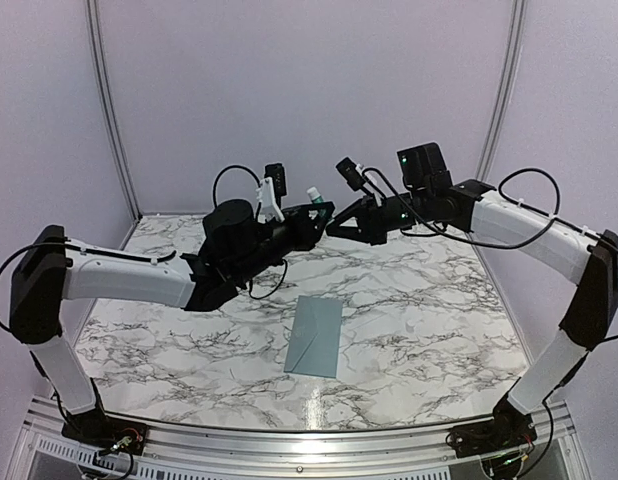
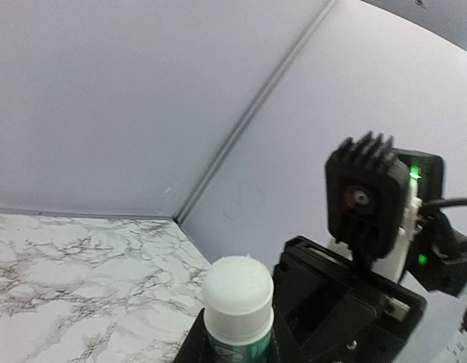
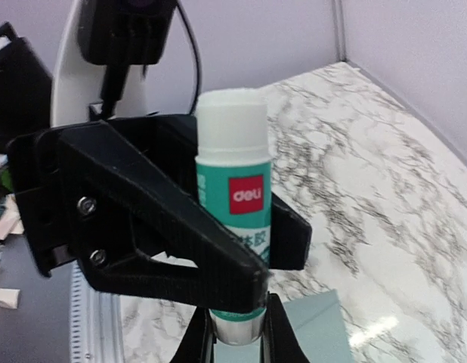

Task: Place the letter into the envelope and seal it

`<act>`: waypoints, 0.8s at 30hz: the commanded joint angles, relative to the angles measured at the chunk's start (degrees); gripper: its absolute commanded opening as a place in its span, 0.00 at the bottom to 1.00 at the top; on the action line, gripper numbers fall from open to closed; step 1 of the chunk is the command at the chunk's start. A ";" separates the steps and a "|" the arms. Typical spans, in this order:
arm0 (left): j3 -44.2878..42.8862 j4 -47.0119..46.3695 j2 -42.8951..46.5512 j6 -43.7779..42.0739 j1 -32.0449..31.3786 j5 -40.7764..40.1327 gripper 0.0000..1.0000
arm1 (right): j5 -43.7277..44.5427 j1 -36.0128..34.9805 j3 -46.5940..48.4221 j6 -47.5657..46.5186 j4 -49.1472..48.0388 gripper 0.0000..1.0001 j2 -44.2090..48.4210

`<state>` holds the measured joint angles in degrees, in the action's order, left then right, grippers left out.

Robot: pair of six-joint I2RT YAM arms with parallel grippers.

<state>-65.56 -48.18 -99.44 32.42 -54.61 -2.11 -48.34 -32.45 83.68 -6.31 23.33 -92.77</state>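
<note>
A glue stick [image 1: 313,192], white-capped with a green label, is held upright above the back of the table. My left gripper [image 1: 319,212] is shut on its middle. In the left wrist view the white cap of the glue stick [image 2: 237,302] rises between the fingers of the left gripper [image 2: 237,349]. In the right wrist view the right gripper [image 3: 237,336] is shut on the silver bottom end of the glue stick [image 3: 233,189], just under the left gripper's black fingers [image 3: 180,227]. The grey-blue envelope [image 1: 315,335] lies flat mid-table, also seen below [image 3: 317,325]. The letter is out of view.
The marble table [image 1: 419,320] is bounded by pale walls at the back and sides. The right arm's wrist camera [image 2: 366,197] hangs close beside the left gripper. Both arms meet high over the table's far middle.
</note>
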 commanded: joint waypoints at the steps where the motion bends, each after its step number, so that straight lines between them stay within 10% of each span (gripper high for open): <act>1: -3.59 2.48 -4.43 3.19 -4.05 -25.59 0.00 | 30.80 -0.14 -0.83 -3.37 -2.11 0.04 2.35; 10: -3.53 2.39 -2.20 -3.04 -3.16 -19.72 0.00 | 11.43 4.01 -4.23 0.36 -3.04 0.35 3.70; 24: 1.90 -0.66 5.88 -7.41 5.88 29.73 0.00 | -23.14 6.23 -0.58 -8.18 5.67 0.53 -0.83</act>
<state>-62.70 -46.48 -94.48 25.80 -48.21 12.49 -58.43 -25.39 79.26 -14.68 28.45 -91.46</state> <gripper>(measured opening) 0.186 0.524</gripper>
